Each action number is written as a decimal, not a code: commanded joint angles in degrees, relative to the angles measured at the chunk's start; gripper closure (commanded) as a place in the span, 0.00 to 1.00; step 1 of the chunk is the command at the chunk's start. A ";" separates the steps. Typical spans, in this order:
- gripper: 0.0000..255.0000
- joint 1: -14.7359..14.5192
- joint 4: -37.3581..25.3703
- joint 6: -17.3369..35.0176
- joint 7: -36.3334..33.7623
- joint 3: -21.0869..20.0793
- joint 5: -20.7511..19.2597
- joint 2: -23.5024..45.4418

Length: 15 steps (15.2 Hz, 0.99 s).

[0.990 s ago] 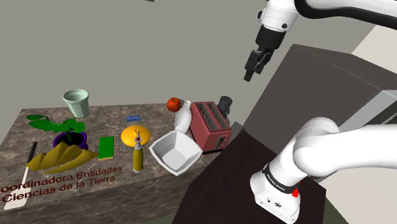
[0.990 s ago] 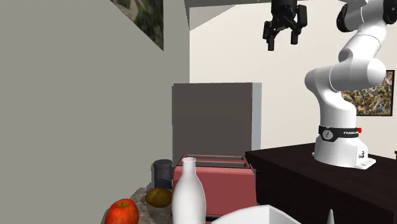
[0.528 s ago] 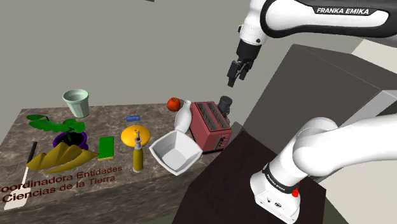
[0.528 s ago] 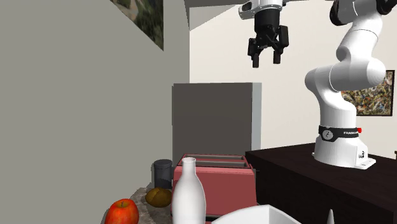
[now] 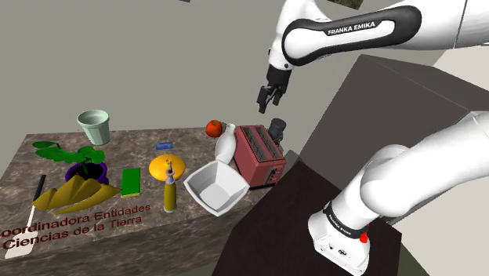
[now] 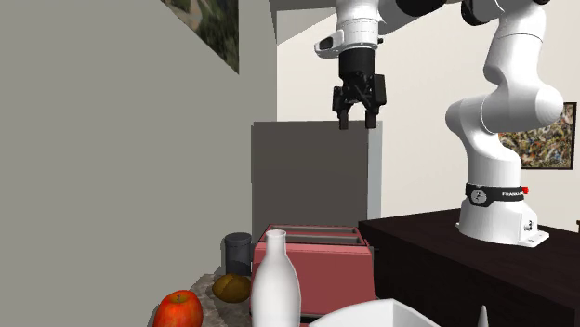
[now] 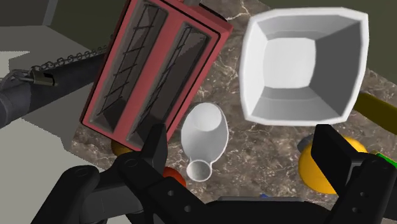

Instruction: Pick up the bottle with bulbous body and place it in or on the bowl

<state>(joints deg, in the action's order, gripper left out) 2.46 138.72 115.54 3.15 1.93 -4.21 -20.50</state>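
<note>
The bulbous white bottle [image 5: 226, 145] [image 6: 274, 283] stands upright on the marble counter between a red apple [image 5: 214, 127] and a red toaster [image 5: 258, 153]. A white square bowl [image 5: 214, 187] [image 7: 302, 63] sits just in front of it, nearer the counter's front edge. My gripper [image 5: 269, 98] [image 6: 357, 119] hangs open high above the toaster and bottle, pointing down. In the wrist view the bottle [image 7: 203, 137] lies below and between the spread fingers of the gripper [image 7: 242, 143], nearer one finger, untouched. Nothing is held.
The toaster [image 7: 153, 70] stands close beside the bottle, with a dark cup [image 5: 278, 127] behind it. An olive bottle [image 5: 169, 192], a yellow dome [image 5: 167, 166], a green book [image 5: 131, 181], a potted plant [image 5: 85, 168] and a pale green cup [image 5: 94, 125] fill the counter toward the shoulder view's left.
The arm has swung toward the shoulder view's left and lowered, bringing the gripper from over the dark cabinet to above the toaster. The fingers stayed open.
</note>
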 commanded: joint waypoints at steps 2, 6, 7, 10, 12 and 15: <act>0.00 0.18 -1.56 5.00 0.82 0.65 0.05 6.61; 0.00 0.37 -5.19 10.24 1.95 1.25 0.50 15.68; 0.00 0.43 -6.29 11.38 2.25 1.37 0.66 17.97; 0.00 0.65 -10.02 14.37 3.20 1.60 1.27 24.85; 0.00 0.84 -12.86 16.00 3.85 1.67 1.74 29.43; 0.00 1.23 -17.68 17.88 4.79 1.61 2.46 36.30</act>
<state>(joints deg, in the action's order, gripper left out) 3.66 122.84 132.71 7.75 3.66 -2.03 13.22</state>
